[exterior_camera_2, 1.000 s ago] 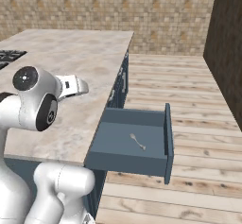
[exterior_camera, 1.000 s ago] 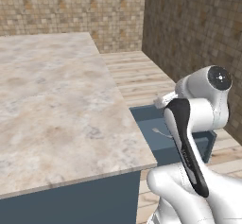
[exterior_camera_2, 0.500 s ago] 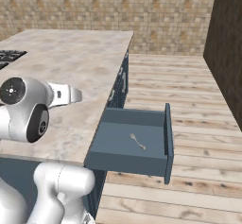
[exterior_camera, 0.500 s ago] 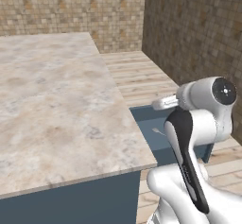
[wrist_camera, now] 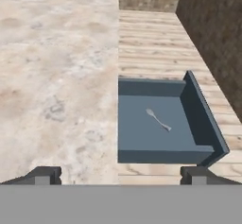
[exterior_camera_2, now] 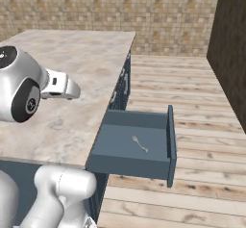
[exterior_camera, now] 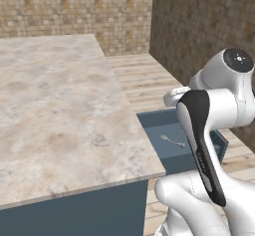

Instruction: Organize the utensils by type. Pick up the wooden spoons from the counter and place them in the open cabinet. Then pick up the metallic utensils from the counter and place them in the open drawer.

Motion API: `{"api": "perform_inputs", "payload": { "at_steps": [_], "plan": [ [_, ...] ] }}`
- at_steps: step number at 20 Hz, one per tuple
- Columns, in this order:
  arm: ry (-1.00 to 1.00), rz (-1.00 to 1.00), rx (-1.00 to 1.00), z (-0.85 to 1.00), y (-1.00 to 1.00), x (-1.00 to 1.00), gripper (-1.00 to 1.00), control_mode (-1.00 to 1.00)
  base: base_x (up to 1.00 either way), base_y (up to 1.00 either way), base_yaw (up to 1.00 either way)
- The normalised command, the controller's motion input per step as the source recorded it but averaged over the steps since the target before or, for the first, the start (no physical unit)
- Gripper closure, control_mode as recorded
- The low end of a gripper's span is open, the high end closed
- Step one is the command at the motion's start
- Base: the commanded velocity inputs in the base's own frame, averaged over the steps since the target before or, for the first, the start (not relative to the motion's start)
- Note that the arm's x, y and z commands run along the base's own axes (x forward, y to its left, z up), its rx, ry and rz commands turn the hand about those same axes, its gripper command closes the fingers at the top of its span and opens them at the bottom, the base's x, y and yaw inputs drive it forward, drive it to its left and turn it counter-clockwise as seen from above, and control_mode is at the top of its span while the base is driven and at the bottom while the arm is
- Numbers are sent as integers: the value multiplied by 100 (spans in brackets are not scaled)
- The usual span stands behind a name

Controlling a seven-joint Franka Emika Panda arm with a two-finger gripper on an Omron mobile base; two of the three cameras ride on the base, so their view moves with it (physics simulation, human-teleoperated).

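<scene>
Your gripper (wrist_camera: 120,173) hangs with its jaws spread wide and nothing between them. In the hand view, the two dark fingertips (wrist_camera: 43,175) show at the bottom edge, far apart, one over the marble counter (wrist_camera: 56,76) and the other over the wooden floor (wrist_camera: 156,34) near the drawer's front corner.

Ahead of the gripper and a little to its right, below its level, the open drawer (wrist_camera: 198,112) stands pulled out from the counter's side. It is a plain dark blue-grey box with a flat blue bottom. A slim silver-grey metal spoon (wrist_camera: 157,119) lies on that bottom, near the middle, set at a slant, touching none of the walls.

In the right base view, you see the same drawer (exterior_camera_2: 169,140) jutting out over the floor planks, with the spoon (exterior_camera_2: 140,144) lying flat inside it. In the left base view, the drawer (exterior_camera: 152,118) sits partly behind the white arm, and the spoon (exterior_camera: 172,141) shows just beside the arm's dark-trimmed link.

The counter stretches away to the gripper's left, pale and mottled.
</scene>
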Motion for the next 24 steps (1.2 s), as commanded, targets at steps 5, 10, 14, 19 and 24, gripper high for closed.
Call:
{"api": "perform_inputs", "payload": {
  "at_steps": [5,10,14,19,24],
  "plan": [
    [10,0,0,-6,0,-23,-100,-100,0,0,0],
    [0,0,0,-35,0,-39,-100,-100,0,0,0],
    [0,0,0,-31,0,-45,-100,-100,0,0,0],
    [0,0,0,-12,0,-15,-100,100,-28,0,0],
    [0,0,0,0,0,0,-100,100,-55,0,2]
  ]
}}
